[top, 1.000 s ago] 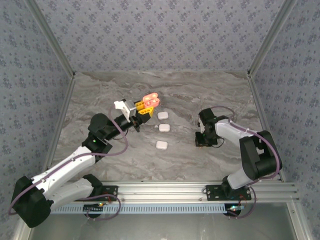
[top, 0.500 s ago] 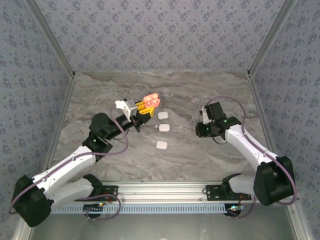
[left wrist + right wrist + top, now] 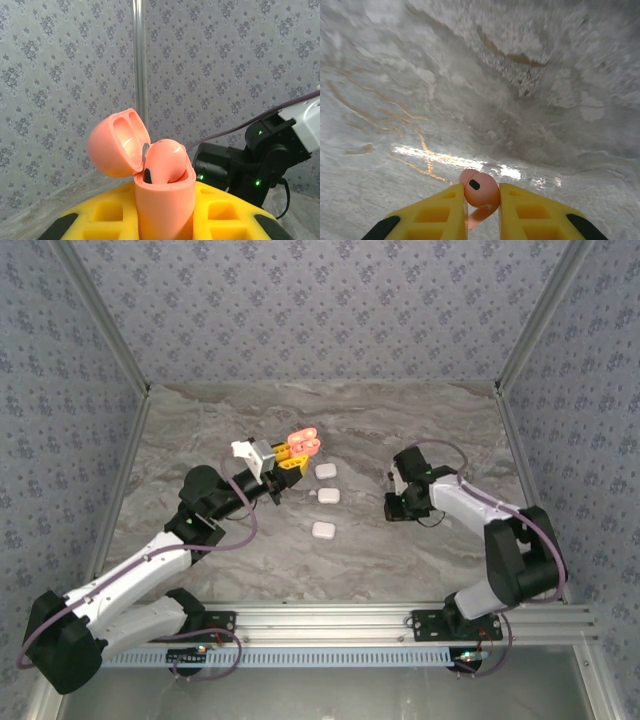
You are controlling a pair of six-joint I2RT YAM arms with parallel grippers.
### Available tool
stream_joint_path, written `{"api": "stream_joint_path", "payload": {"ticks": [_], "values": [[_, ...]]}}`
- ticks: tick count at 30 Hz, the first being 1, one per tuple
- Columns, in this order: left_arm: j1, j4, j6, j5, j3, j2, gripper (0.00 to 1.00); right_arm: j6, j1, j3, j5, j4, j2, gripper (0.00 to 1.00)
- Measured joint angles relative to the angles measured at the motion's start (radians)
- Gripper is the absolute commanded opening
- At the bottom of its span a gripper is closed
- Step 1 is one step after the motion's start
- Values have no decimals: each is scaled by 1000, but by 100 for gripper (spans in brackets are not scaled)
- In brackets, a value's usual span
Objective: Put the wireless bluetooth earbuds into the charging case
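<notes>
Relation of earbud to case ahead of insertion. The left claw (image 3: 290,454) is closed on the body of the pink charging case (image 3: 164,202) and holds it clear of the marbled tabletop (image 3: 420,420). Its lid (image 3: 119,144) is hinged back, so the mouth faces up. One well appears already filled by a rounded pink earbud head (image 3: 167,159); the free well cannot be made out.

The right claw (image 3: 481,197) is clamped on a pink earbud (image 3: 480,189). It stands well apart from the case, on the case's right and nearer the arm bases, pointing down at the tabletop. Three white closed cases (image 3: 326,470) lie on the tabletop between the two, nearer the pink case.

The earbud's long axis runs along the claw's fingers: the head sits at the fingertips and the stem trails back toward the palm. Judged from this, the earbud must travel leftward and away from the bases to reach the case. It would then arrive head first, so its stem needs turning toward the mouth. The right arm carries it; the left arm only presents the case.
</notes>
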Motion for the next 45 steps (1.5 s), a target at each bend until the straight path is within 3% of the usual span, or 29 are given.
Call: {"api": "stream_joint_path", "payload": {"ticks": [25,45], "values": [[0,-26,1,-5,0,-13,0,-6,14,68,27,-52,128,41],[0,-31,1,-22,0,-17,0,-18,32,97,68,-75,159,26]]}}
